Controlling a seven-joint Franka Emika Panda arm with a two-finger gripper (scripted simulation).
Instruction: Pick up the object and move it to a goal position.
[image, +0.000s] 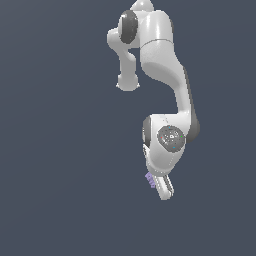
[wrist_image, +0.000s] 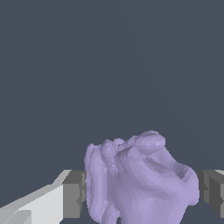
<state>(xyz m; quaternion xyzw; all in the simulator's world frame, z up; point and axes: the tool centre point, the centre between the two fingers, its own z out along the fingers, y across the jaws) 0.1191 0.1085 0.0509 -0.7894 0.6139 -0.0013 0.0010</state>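
While the white arm (image: 165, 60) bends down from the upper part of the exterior view, its gripper (image: 161, 186) hangs at the low end, tilted, with the fingers pointing down and toward the exterior view's right. Against the gripper's side toward the exterior view's left sits the blob (image: 150, 179), a small lavender lump that shows only as a sliver beside the white finger (image: 165, 189). It touches the gripper there; most of it is hidden behind the finger.

From the wrist view the blob (wrist_image: 140, 179) fills the space between the two fingers. Its surface is lumpy and ridged, with rounded knobs along its upper edge and a smoother bulge on one flank. A grey pad (wrist_image: 73, 194) presses against one side of it and a second grey pad (wrist_image: 212, 188) stands at the other side, so the gripper is clenched on the blob, with both pads right up against it. A white finger body (wrist_image: 35, 203) runs out behind the first pad.

Around arm and gripper there is only a flat, dark blue-grey background (image: 60, 150) in both views; no surface edge or shadow shows under the gripper, so whether the blob is lifted or lying on something cannot be told.
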